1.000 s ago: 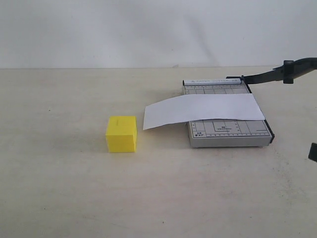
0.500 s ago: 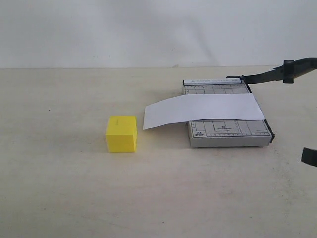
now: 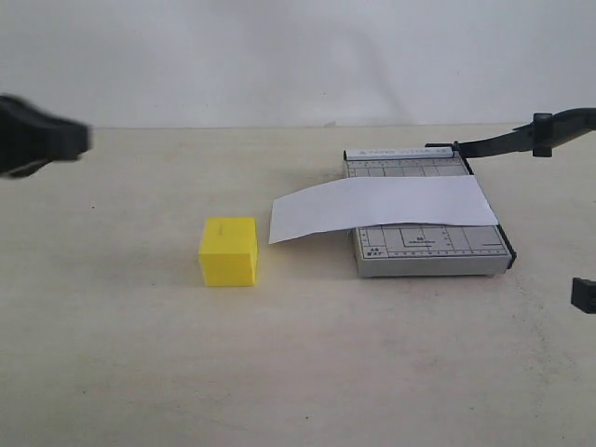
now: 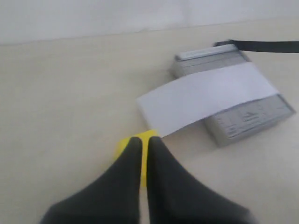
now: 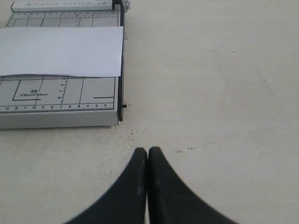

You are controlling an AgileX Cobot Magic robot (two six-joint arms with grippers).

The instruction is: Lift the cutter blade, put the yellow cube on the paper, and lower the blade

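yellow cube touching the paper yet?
Apart. The exterior view shows a strip of bare table between the yellow cube and the paper.

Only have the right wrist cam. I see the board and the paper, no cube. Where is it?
Observer: In the exterior view the yellow cube sits on the table, left of the board and clear of the paper.
Operator: Blade up or down?
Observer: Up. The cutter blade slants off the board's far right corner with its handle in the air.
Operator: Left gripper?
Observer: The left gripper is shut and holds nothing. In its own camera the cube shows just past its tips.
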